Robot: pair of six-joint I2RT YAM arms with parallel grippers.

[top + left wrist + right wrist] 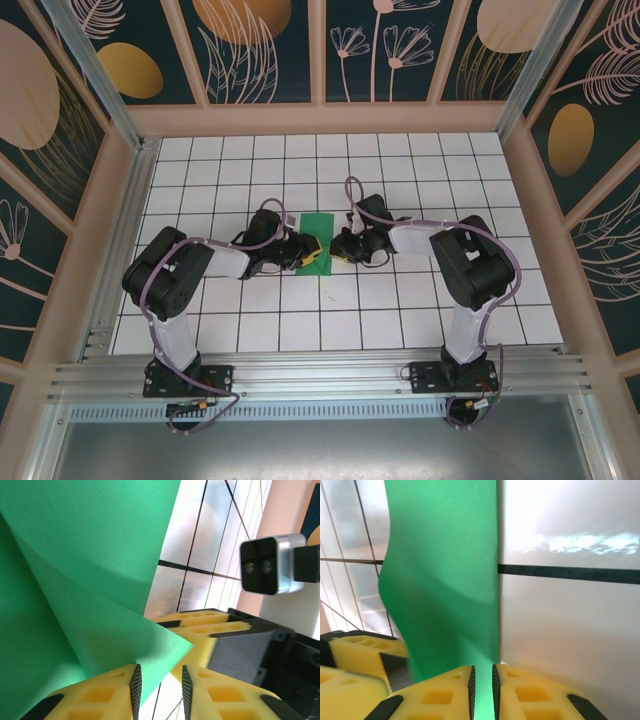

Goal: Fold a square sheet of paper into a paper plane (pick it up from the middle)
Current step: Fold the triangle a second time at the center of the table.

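The green paper lies on the white tiled worktop, partly folded, with the two grippers meeting over its near half.

The left gripper comes in over the paper's left side. In its wrist view its yellow fingers stand a little spread. A lifted corner of the paper dips into the gap and touches one pad, while bare tile shows between the paper and the other pad. Above that corner the paper rises in a curved layer over a flatter one.

The right gripper sits at the paper's right edge, just beside the left gripper. Its fingers are slightly open, with the paper showing in the gap between them. From there the paper runs away as a green strip with one straight edge.
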